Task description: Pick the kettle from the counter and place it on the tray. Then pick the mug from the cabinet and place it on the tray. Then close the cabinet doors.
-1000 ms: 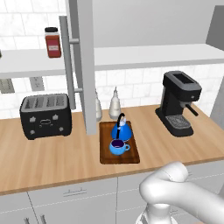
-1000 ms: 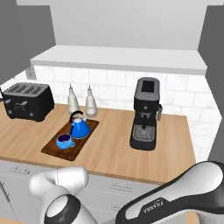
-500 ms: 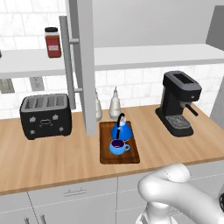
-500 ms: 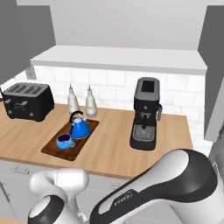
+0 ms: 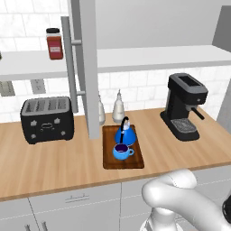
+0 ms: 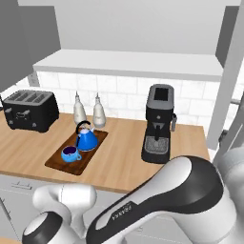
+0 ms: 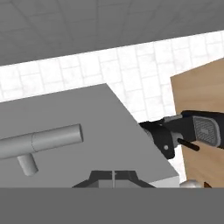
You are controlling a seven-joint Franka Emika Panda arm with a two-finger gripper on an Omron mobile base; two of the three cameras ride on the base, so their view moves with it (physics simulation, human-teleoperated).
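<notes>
1. A simulated kitchen seen from behind a white robot arm; a long wood-grain counter (image 5: 54,162) runs across the scene under a white tiled wall.
2. The tray (image 5: 122,153), a dark brown board, lies flat on the counter near the middle of the left base view.
3. The kettle (image 5: 125,133) — bright blue, cone-shaped, with a thin black arched handle — stands upright on the far half of the tray.
4. The mug (image 5: 121,151), squat and blue with a dark purple inside, sits on the tray just beside the kettle, at its 6 o'clock in the left base view.
5. A black toaster (image 5: 46,119) stands at 9 o'clock from the tray, well apart from it.
6. A black coffee machine (image 5: 184,107) stands at 3 o'clock from the tray, near the wall.
7. Two white pointed bottles (image 6: 88,110) stand side by side against the tiles, just behind the tray.
8. The cabinet's white shelf (image 5: 149,57) runs above the counter and carries a red jar (image 5: 54,43) with a dark lid at its left end.
9. One cabinet door (image 5: 89,67) stands open, edge-on, with a long silver bar handle (image 5: 69,67) on its left face.
10. In the hand view the gripper (image 7: 113,177) has its two dark tips pressed together, holding nothing — it sits close to a flat grey door panel (image 7: 78,131) bearing a silver bar handle (image 7: 41,140).
</notes>
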